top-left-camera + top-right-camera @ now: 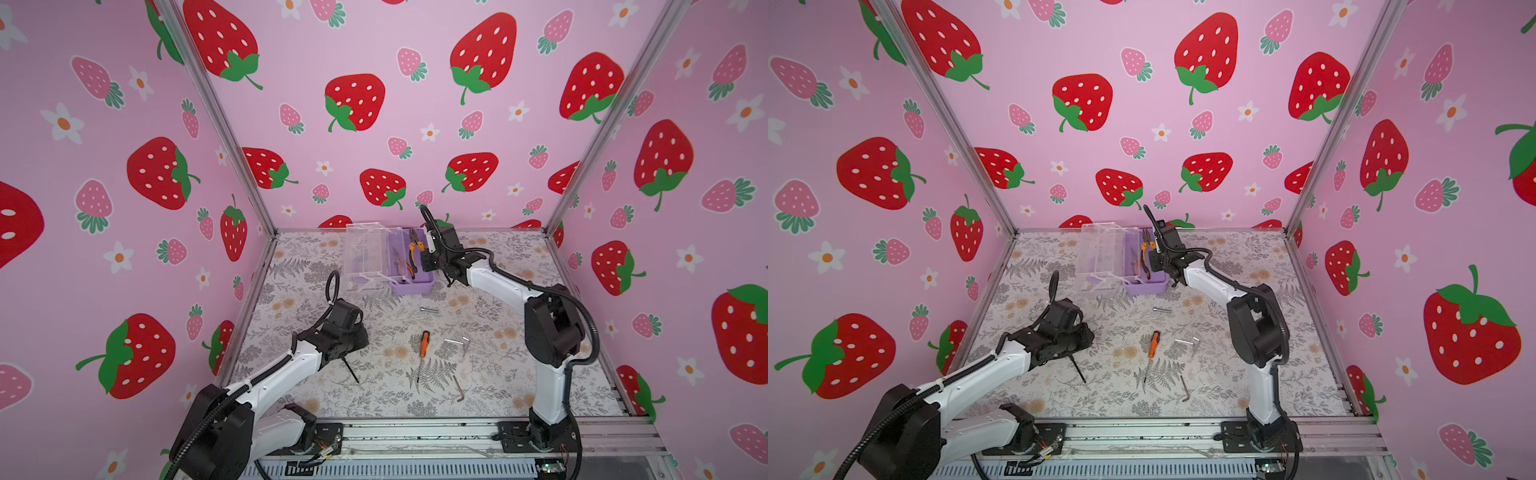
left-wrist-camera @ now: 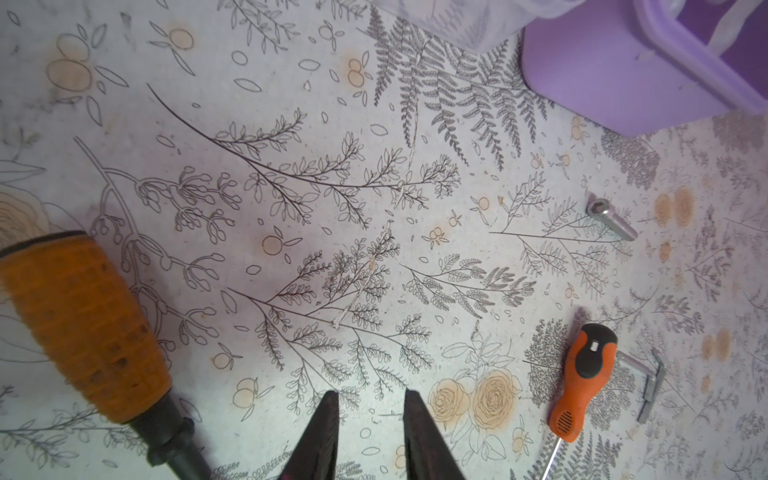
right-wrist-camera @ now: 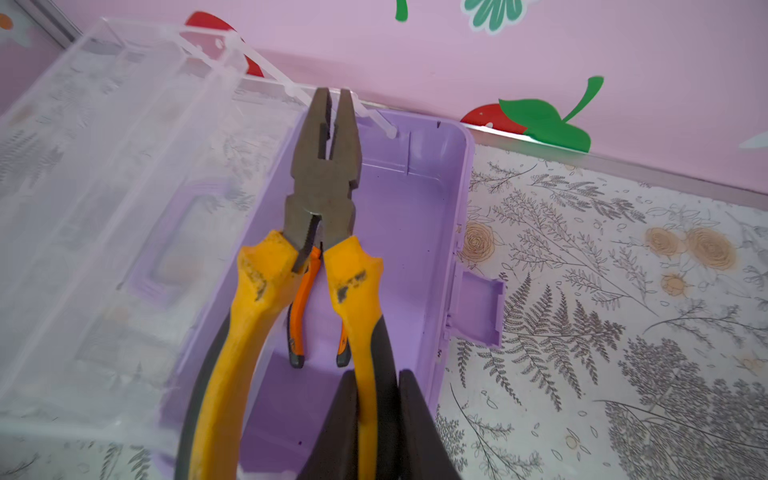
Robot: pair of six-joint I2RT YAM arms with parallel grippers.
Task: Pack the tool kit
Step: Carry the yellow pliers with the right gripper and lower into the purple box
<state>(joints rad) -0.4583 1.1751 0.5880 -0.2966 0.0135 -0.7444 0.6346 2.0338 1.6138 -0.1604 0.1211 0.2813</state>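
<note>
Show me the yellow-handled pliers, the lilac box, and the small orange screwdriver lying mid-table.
yellow-handled pliers (image 3: 324,166): right wrist view, on the grey metal head.
lilac box (image 3: 401,220): right wrist view, on its bare inside surface.
small orange screwdriver (image 1: 423,347): in a top view, on the orange handle.

Over the open lilac box (image 1: 411,286) at the tabletop's (image 1: 395,399) back edge, pliers (image 1: 414,244) are held by the right gripper (image 1: 420,254); a screwdriver (image 1: 423,345) is seen mid-tabletop.
</note>
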